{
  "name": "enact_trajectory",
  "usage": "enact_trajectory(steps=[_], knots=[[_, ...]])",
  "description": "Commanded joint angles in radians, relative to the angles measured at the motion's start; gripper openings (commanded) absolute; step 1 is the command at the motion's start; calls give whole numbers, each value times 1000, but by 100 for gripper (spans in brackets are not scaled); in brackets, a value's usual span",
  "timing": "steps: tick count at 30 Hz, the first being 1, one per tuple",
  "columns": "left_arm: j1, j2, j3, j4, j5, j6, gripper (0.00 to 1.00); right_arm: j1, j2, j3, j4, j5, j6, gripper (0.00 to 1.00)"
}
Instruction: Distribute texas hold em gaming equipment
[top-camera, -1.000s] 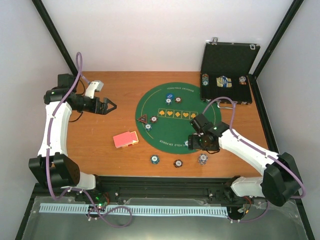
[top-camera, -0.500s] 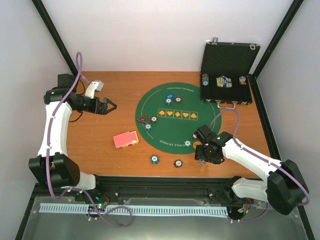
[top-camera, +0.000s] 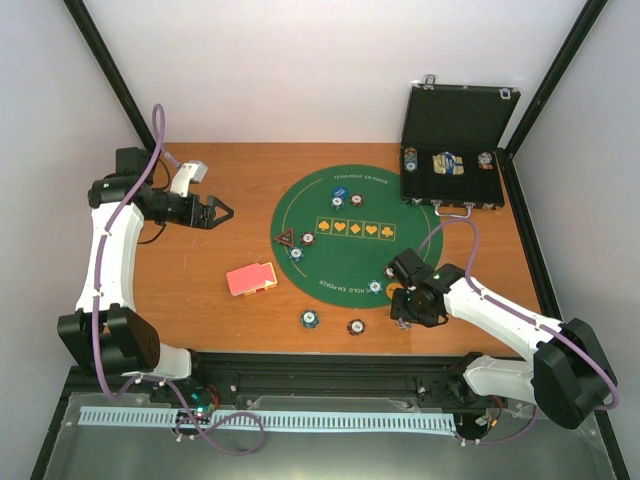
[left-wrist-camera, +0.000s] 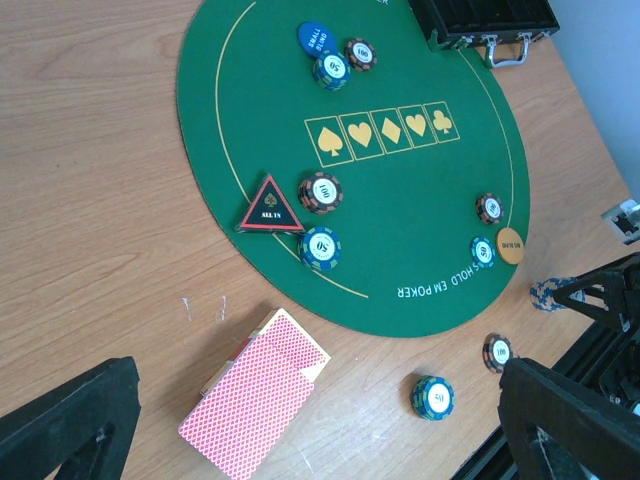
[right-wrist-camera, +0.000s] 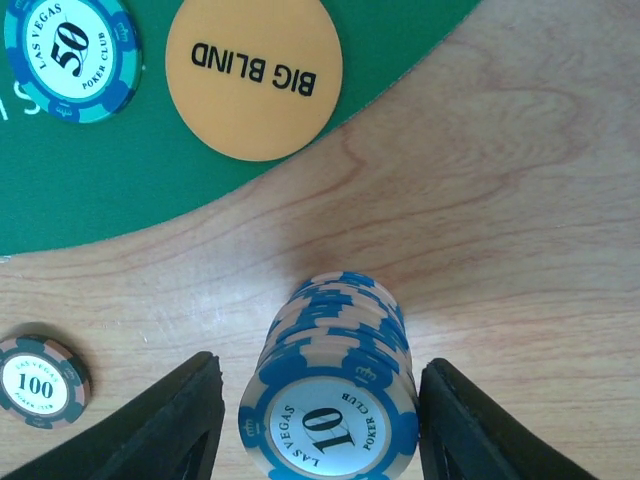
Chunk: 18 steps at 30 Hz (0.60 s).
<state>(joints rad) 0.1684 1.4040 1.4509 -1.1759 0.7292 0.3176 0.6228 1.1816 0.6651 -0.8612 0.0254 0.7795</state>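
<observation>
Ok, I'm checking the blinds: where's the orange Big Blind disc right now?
In the right wrist view the orange disc lies at the near-right edge of the green mat, beside a 50 chip, just beyond the 10-chip stack that the right gripper straddles.

A messy pile of red-backed cards (left-wrist-camera: 255, 395) lies face down on the wooden table (left-wrist-camera: 90, 200), a tall stack of blue chips (right-wrist-camera: 330, 400) stands just off the round green mat (left-wrist-camera: 400, 240), and the orange disc (right-wrist-camera: 253, 72), blue disc (left-wrist-camera: 313, 38), dark triangle (left-wrist-camera: 270, 207) and other chips (left-wrist-camera: 320, 192) lie flat on the mat.
</observation>
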Motion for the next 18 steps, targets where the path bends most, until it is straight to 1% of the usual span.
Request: enact_trajectory(steps=[1, 8, 16, 18], knots=[[4, 4, 41, -13, 16, 9, 100, 5, -7, -10, 4, 7, 5, 53], [5, 2, 40, -11, 16, 11, 100, 5, -18, -9, -5, 9, 6, 43], [4, -6, 39, -12, 11, 17, 100, 5, -11, -19, -15, 32, 3, 42], [4, -5, 39, -14, 9, 18, 100, 5, -15, -16, -22, 37, 1, 38]])
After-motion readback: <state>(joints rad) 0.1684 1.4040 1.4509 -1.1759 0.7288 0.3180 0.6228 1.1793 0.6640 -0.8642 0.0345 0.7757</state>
